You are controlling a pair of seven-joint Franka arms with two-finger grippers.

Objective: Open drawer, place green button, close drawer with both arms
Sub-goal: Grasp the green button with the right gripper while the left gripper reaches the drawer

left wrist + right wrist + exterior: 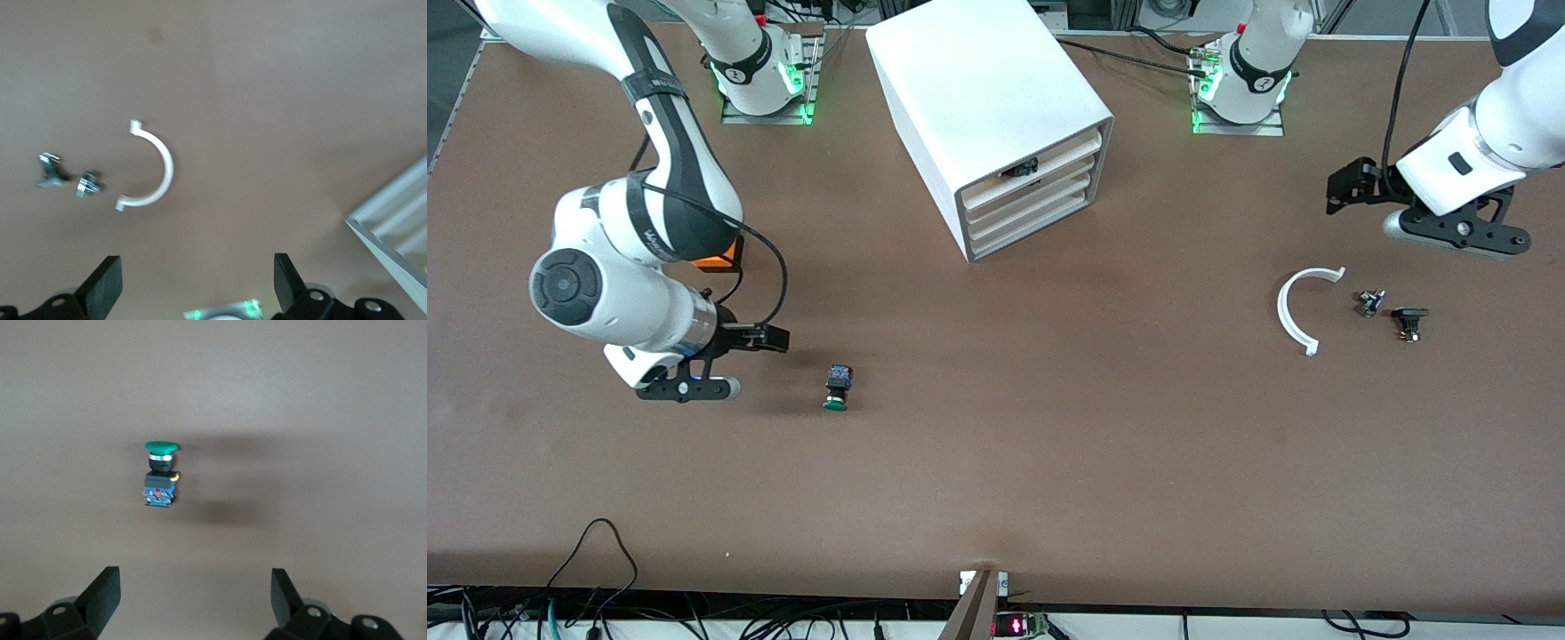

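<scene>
Beside button [837, 388] — right gripper [193, 600] spread; left gripper [197, 283] likewise.

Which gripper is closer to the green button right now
The right. The right gripper is open beside the button, which lies on the table toward the right arm's end. The left gripper is open toward the left arm's end, by the white curved piece.

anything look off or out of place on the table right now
Mostly tidy, with two oddities. The button lies tipped on its side on the bare table, green cap toward the front camera. A small dark part pokes out of the cabinet's top drawer. Nothing looks spilled or broken.
</scene>
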